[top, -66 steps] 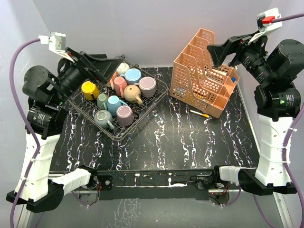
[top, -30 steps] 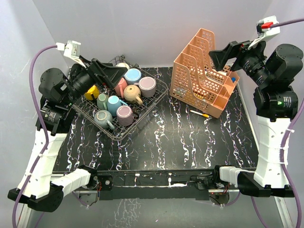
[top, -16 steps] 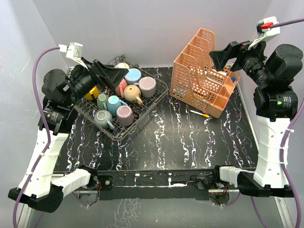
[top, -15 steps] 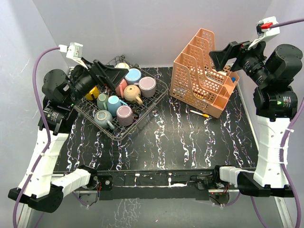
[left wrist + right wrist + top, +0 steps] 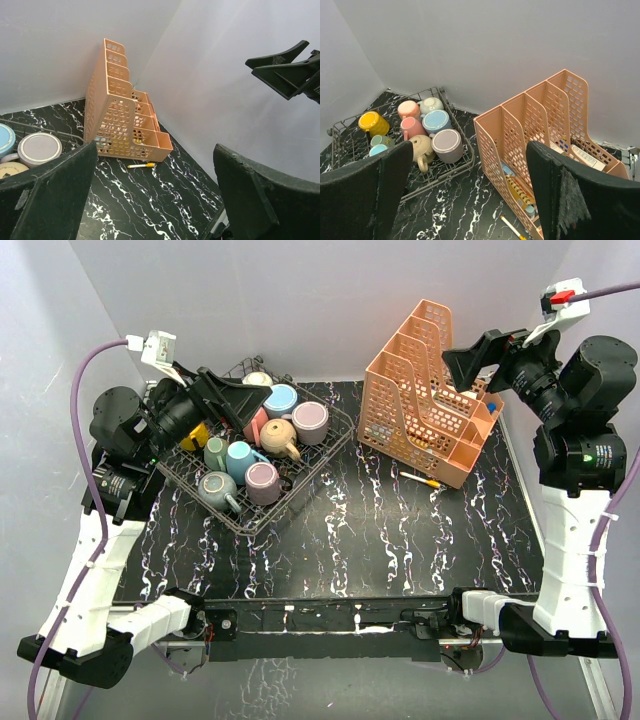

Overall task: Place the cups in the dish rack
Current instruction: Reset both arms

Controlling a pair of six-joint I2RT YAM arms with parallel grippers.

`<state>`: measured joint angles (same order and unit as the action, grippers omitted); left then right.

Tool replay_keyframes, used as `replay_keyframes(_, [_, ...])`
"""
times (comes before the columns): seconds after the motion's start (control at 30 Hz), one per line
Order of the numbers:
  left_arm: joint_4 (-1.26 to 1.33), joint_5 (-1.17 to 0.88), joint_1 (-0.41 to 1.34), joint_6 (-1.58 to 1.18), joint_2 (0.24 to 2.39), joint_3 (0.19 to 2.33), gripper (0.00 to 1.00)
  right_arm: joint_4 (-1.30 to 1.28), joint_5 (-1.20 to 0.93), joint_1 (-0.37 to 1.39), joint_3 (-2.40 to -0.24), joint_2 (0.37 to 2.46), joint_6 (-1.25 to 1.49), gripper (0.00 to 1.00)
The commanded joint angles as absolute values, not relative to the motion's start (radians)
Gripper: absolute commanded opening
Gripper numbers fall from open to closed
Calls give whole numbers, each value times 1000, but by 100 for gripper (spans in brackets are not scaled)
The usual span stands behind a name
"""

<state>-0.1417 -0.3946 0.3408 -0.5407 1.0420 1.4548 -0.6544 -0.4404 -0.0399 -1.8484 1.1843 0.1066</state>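
Closing out loading, judging by cups point(image 5: 262, 445) all in rack point(image 5: 300, 482) at upper left; left gripper point(image 5: 255, 400), right gripper point(image 5: 455, 355) spread apart, empty; next, likely just pulling clear.

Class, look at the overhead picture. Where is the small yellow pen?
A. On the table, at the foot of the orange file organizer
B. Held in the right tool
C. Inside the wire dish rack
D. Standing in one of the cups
A: the yellow pen lies flat on the table, just in front of the base of the orange file organizer, with nothing holding it.
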Motion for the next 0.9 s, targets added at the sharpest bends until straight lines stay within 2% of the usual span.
replay_keyframes(0.0, [-107, -419, 335, -547, 1025, 1450, 97, -611, -436, -47, -1846, 1167, 101, 99])
replay_keyframes(0.87, [-96, -428, 335, -551, 1029, 1433, 97, -608, -437, -55, -1831, 1163, 100, 99])
